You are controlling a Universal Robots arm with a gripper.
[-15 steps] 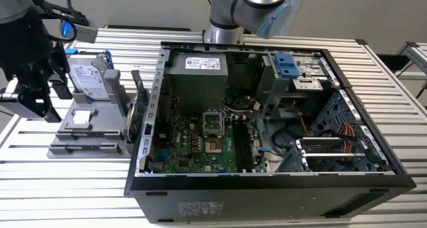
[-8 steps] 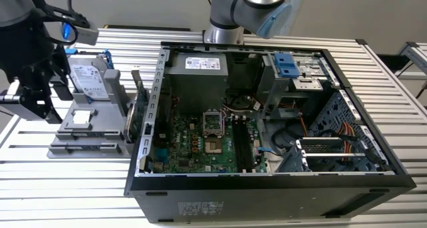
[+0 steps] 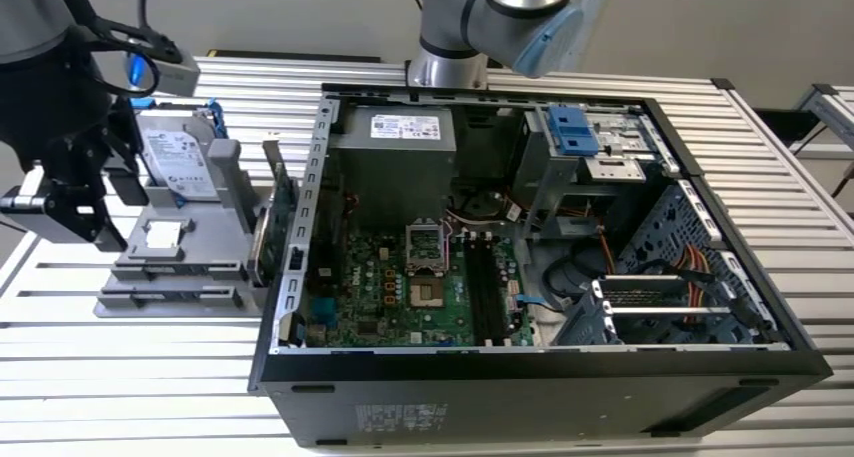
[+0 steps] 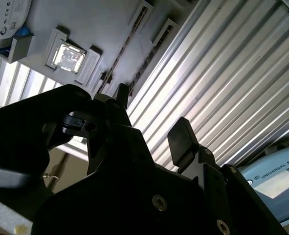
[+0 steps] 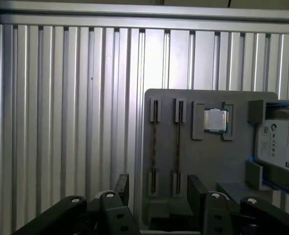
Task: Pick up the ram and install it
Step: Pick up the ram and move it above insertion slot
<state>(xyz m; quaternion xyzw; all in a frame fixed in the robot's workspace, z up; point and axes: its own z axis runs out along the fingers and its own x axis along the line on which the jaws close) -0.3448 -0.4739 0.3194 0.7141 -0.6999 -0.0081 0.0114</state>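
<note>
Two ram sticks, thin and dark, stand on edge in slots of the grey holder [image 5: 203, 166]: one ram [image 5: 154, 147] nearest the holder's edge, another [image 5: 178, 147] beside it. In the first wrist view my gripper [image 5: 159, 191] is open with nothing between its black fingers [image 5: 197, 193], above that end of the holder and clear of the sticks. In the exterior view the gripper [image 3: 100, 217] hangs at the holder's [image 3: 174, 277] left side. The second wrist view has the gripper [image 4: 151, 120] open too.
On the holder are a processor chip [image 5: 215, 120], a silver hard drive [image 3: 174, 157] with blue brackets and a green card [image 3: 274, 227]. To the exterior view's right the open computer case [image 3: 534, 377] shows its motherboard [image 3: 387, 287] with long black slots [image 3: 481, 287]. Ribbed metal tabletop [image 5: 61, 122] all around.
</note>
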